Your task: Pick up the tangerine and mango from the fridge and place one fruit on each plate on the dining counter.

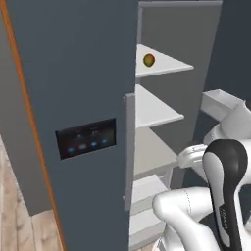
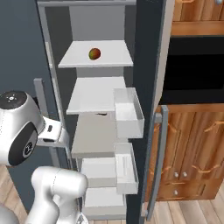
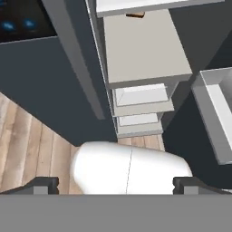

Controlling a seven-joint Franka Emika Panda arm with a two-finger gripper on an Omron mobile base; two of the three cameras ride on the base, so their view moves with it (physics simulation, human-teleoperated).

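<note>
1. The mango (image 2: 94,54) lies alone on the top shelf (image 2: 113,56) of the open fridge (image 1: 73,73), near the shelf's middle.
2. It is probably light, firm and smooth, and it can roll; I would hold it across its narrow middle.
3. The gripper (image 3: 118,183) hangs low before the lower shelves, with its fingertips (image 3: 43,185) spread wide and nothing between them.
4. An orange bit (image 3: 134,15) peeks under a shelf; I cannot tell what it is.

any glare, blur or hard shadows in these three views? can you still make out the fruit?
Left base view: flat even light, no glare; the mango reads clearly on its pale shelf. Right base view: soft throughout, a black recess beside the fridge door. Hand view: a small orange patch under a shelf edge is too clipped to identify; the gripper has its jaws wide apart.
</note>
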